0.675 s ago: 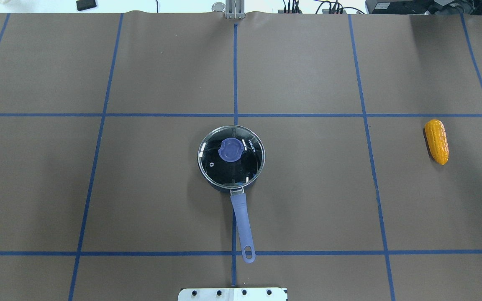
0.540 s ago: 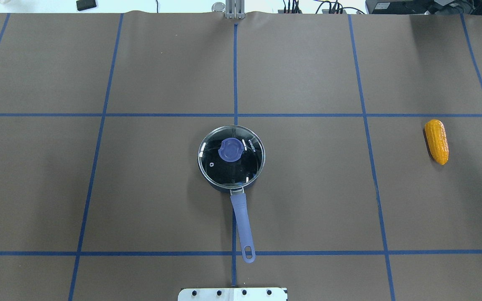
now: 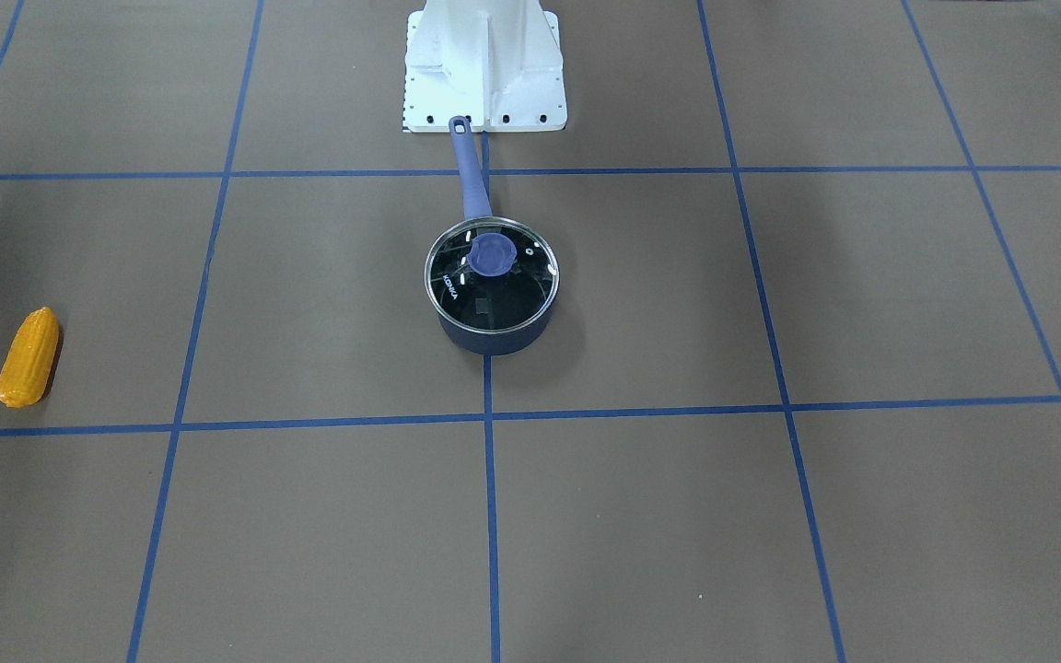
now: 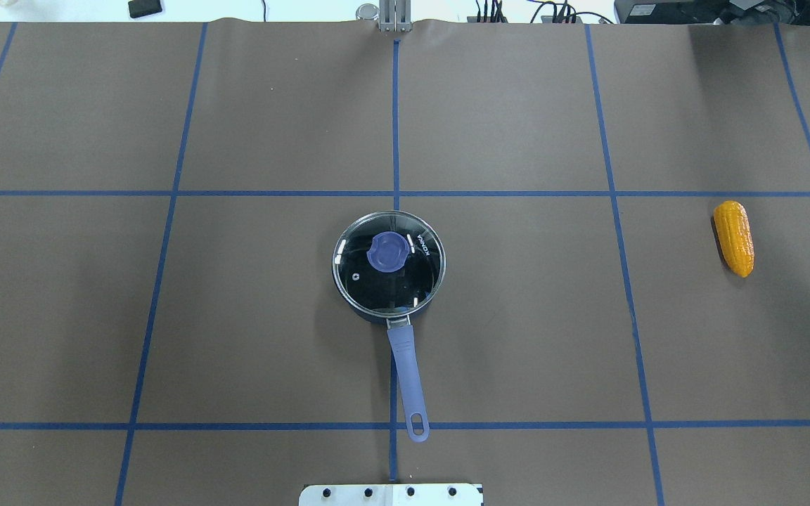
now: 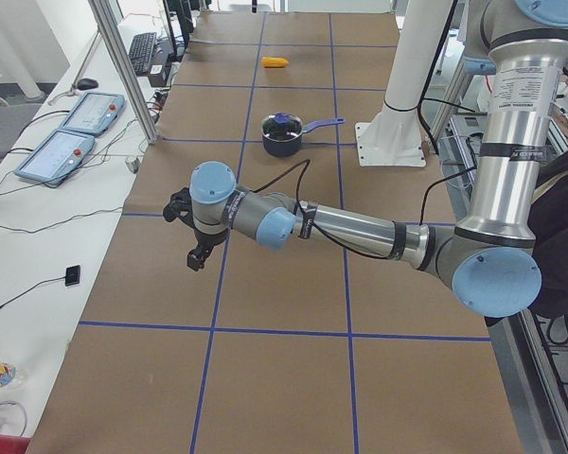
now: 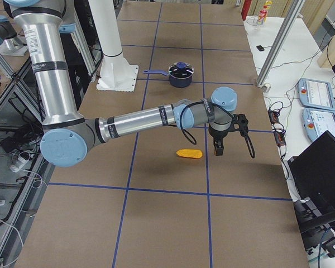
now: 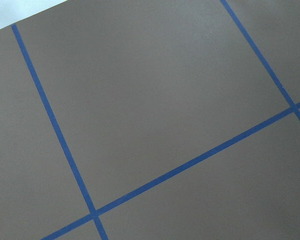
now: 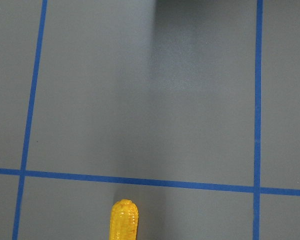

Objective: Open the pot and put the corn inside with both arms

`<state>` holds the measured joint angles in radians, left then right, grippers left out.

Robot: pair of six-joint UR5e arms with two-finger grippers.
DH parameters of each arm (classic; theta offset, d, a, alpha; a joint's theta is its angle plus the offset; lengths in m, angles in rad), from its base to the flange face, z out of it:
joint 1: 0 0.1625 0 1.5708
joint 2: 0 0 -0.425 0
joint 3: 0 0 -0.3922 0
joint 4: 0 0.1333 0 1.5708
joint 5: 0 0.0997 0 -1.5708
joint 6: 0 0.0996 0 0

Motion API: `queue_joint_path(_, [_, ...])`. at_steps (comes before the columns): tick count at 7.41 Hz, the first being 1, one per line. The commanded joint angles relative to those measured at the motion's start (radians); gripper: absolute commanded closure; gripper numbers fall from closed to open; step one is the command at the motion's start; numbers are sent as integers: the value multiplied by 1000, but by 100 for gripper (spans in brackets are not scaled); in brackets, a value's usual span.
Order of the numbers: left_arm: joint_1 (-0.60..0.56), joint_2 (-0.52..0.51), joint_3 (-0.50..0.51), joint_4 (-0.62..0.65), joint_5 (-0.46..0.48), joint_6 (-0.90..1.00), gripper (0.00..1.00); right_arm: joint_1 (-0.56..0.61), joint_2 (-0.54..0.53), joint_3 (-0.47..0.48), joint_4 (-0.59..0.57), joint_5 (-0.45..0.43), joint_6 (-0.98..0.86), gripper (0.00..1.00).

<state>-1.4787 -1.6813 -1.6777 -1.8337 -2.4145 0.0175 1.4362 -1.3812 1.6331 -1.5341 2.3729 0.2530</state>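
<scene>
The dark navy pot [image 4: 377,313] stands at the table's middle, its periwinkle handle [image 4: 407,379] pointing toward the robot's base. A glass lid with a blue knob [image 4: 387,251] sits on it. The yellow-orange corn [image 4: 733,237] lies on the table far to the right; it also shows in the front-facing view [image 3: 29,357] and at the bottom of the right wrist view [image 8: 124,220]. My right gripper [image 6: 219,149] hangs just beside the corn [image 6: 188,153], above the table. My left gripper [image 5: 197,257] hangs over bare table far from the pot [image 5: 284,135]. Both are open.
The white base mount [image 3: 484,64] stands just behind the handle's end. Blue tape lines grid the brown table cover [image 4: 517,316]. Control tablets [image 5: 71,128] and cables lie on the white bench along the table's far edge. The left wrist view shows only table cover and a corner of the white bench.
Pot, lid and corn have not moved. A small dark sliver at the overhead view's right edge has grown slightly.
</scene>
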Motion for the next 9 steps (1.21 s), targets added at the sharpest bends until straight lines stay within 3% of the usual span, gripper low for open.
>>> queue_joint_path(1, [39, -56, -66, 8, 0, -213, 2, -87, 5, -41, 5, -26, 15, 0])
queue_joint_path(3, [170, -86, -164, 10, 15, -452, 2, -130, 7, -53, 12, -30, 64, 0])
queue_joint_path(6, [369, -164, -287, 52, 105, -785, 2, -238, -6, -175, 281, -104, 214, 0])
queue_joint_path(8, [489, -279, -411, 311, 222, -859, 3, -249, -22, -190, 333, -107, 244, 0])
queue_joint_path(9, [562, -337, -433, 374, 270, -931, 3, -259, -22, -185, 333, -107, 268, 0])
